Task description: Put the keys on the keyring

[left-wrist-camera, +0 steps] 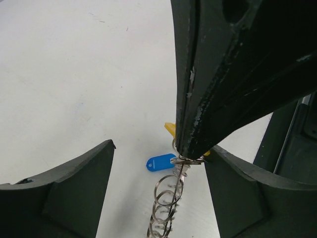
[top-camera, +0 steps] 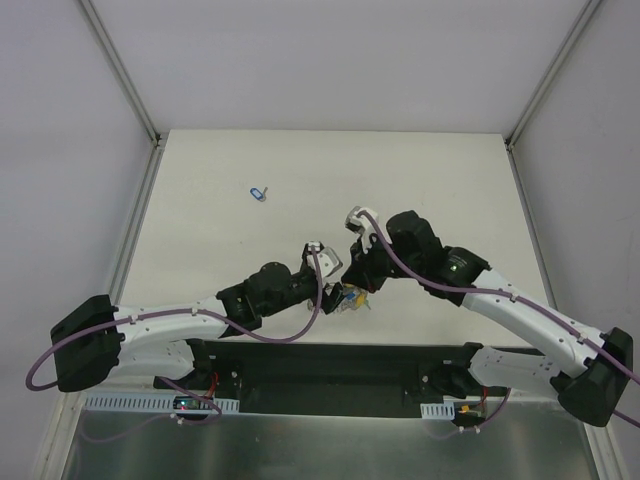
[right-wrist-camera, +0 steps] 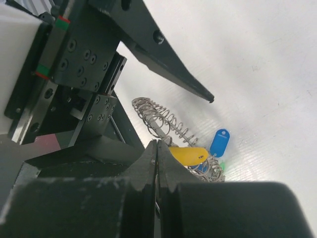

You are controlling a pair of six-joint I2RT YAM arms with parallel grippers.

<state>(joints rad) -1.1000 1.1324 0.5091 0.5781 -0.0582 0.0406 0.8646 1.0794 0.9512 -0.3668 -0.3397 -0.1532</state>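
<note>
The keyring (left-wrist-camera: 167, 197) lies edge-on between my two arms, its silvery wire loops in a row; it also shows in the right wrist view (right-wrist-camera: 157, 115) and the top view (top-camera: 352, 300). My left gripper (left-wrist-camera: 162, 148) is open, one finger on each side of the keyring, holding nothing. My right gripper (left-wrist-camera: 190, 151) is shut, its tip pinching a key's small split ring at the keyring's end. A blue tag (left-wrist-camera: 161, 162) and a yellow tag (left-wrist-camera: 170, 129) lie by that tip. In the right wrist view the yellow tag (right-wrist-camera: 188, 155), a blue tag (right-wrist-camera: 219, 142) and a tangle of rings sit just past my shut right gripper (right-wrist-camera: 157, 145).
A lone blue-tagged key (top-camera: 259, 192) lies on the white table far to the back left of both grippers. The black base rail (top-camera: 330, 365) runs along the near edge, close in front of the keyring. Grey walls enclose the table on three sides.
</note>
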